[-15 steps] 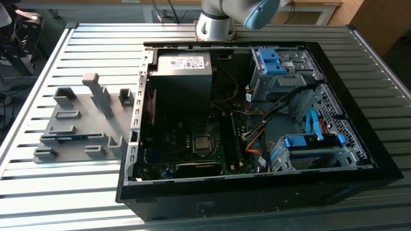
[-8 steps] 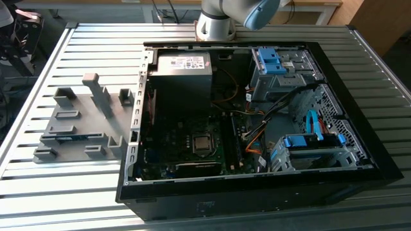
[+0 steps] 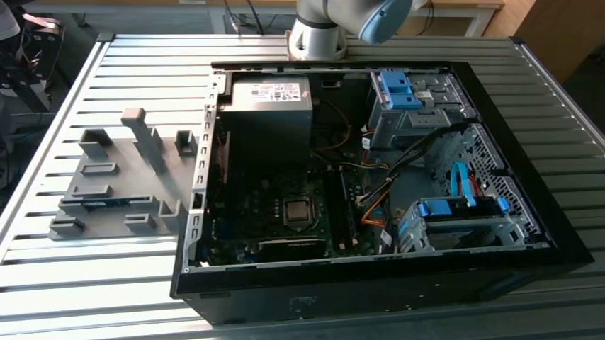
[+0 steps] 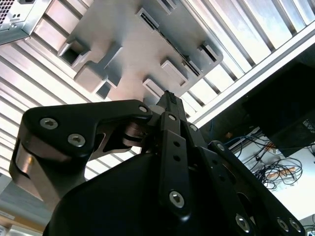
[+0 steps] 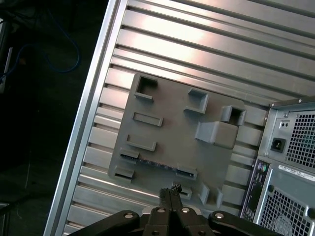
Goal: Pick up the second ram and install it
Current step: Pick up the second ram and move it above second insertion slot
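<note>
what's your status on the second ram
Gripper shut, empty, hovering above the grey holder block. Second ram seated in a holder slot, not yet picked. Nothing seen in the way.

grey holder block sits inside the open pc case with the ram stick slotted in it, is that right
Not quite. The grey holder block is not inside the open pc case. It sits on the slatted table beside the case, on the exterior view's left, as the exterior view shows. The ram stick is slotted in it, as you said.
</note>
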Motion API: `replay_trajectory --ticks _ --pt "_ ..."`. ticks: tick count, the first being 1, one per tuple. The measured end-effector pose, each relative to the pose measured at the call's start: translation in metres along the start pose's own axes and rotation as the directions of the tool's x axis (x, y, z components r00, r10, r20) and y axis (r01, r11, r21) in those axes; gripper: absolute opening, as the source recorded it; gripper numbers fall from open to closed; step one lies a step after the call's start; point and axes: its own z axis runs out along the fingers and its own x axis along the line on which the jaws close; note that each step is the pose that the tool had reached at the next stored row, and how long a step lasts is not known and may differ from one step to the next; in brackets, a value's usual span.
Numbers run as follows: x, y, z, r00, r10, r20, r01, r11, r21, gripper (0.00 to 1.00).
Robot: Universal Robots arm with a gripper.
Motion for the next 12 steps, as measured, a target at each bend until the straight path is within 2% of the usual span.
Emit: replay_trajectory --ticks 12 --pt "0.0002 -0.0004 0.0000 0.9994 -0.036 -0.0007 0.036 0.9994 0.0004 0.11"
